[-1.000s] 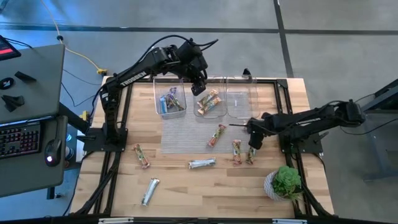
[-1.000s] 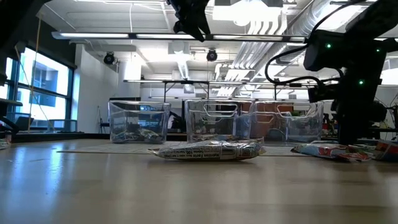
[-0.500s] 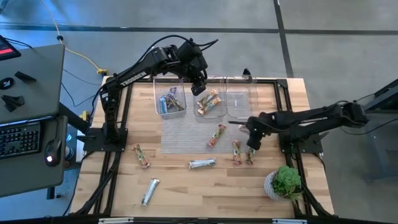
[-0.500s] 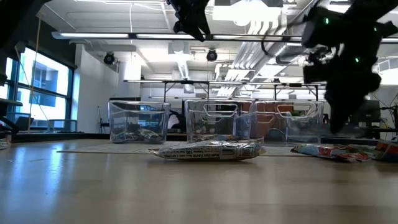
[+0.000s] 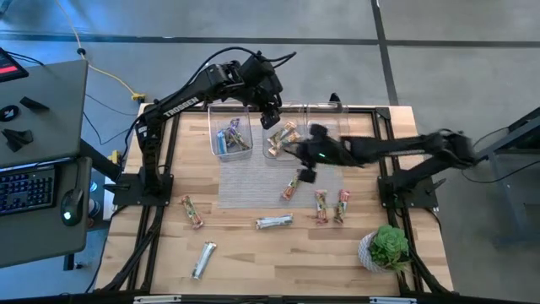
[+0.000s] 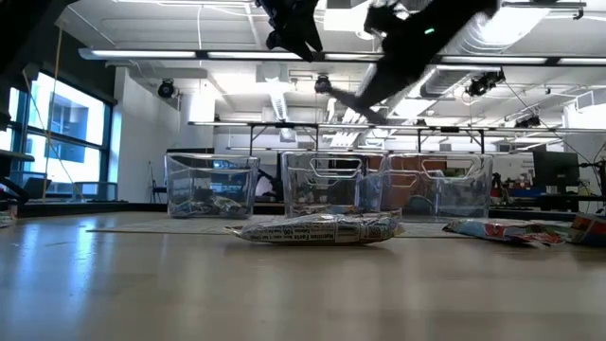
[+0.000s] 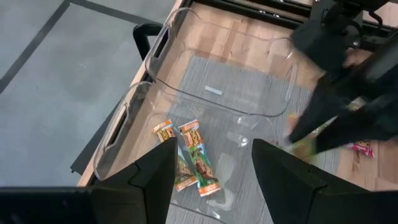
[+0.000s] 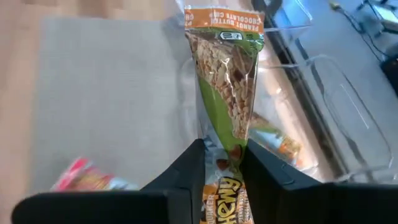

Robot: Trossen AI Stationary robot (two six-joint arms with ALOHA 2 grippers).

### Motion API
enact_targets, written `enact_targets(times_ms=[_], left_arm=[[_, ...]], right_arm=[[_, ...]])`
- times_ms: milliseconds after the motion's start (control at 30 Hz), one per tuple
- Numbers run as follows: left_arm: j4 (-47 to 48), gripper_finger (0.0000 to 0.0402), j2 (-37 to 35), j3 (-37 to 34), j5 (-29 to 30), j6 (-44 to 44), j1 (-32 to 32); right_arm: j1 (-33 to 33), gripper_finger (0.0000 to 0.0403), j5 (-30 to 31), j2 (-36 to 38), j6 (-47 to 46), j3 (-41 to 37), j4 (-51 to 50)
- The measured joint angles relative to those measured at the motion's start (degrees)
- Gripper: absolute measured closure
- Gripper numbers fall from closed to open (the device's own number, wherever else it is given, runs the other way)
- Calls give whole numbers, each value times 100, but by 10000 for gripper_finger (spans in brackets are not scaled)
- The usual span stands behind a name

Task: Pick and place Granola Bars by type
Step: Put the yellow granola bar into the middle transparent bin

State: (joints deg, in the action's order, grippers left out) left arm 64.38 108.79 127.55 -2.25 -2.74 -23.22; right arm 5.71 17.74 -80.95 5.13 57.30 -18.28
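A green-and-orange granola bar (image 8: 227, 93) is pinched by its lower end in the right claw (image 8: 219, 163), its two fingers clamped on the wrapper so the bar sticks out ahead of them. In the high view the right claw (image 5: 305, 173) hangs above the grey mat (image 5: 245, 181), just in front of the middle clear bin (image 5: 284, 139). That middle bin already holds green-and-orange bars (image 7: 198, 158); the left bin (image 5: 229, 135) holds purple and blue ones, and the right bin (image 5: 326, 131) looks bare. More bars lie loose on the table (image 5: 388, 127): a red-and-green one on the mat (image 5: 292, 185), two near the potted plant (image 5: 387, 246), a silver one (image 5: 274, 222), another silver one nearer the front edge (image 5: 202, 259). The left claw (image 5: 272, 118) hovers over the bins, fingers apart, holding nothing.
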Motion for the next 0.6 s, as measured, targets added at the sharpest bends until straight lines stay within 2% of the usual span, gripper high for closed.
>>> enact_targets(times_ms=[167, 300, 433, 600], left_arm=[[107, 199, 0, 0, -6, 0, 0], [372, 199, 0, 0, 86, 0, 0], [571, 199, 0, 0, 86, 2, 0], [672, 199, 0, 0, 221, 0, 0]], right_arm=[[621, 325, 64, -1326, 378, 948, -509], [1008, 325, -244, -2095, 408, 1370, -496], [1227, 325, -327, -2617, 376, 1567, -522], [1352, 314, -458, -2843, 372, 1626, -490]])
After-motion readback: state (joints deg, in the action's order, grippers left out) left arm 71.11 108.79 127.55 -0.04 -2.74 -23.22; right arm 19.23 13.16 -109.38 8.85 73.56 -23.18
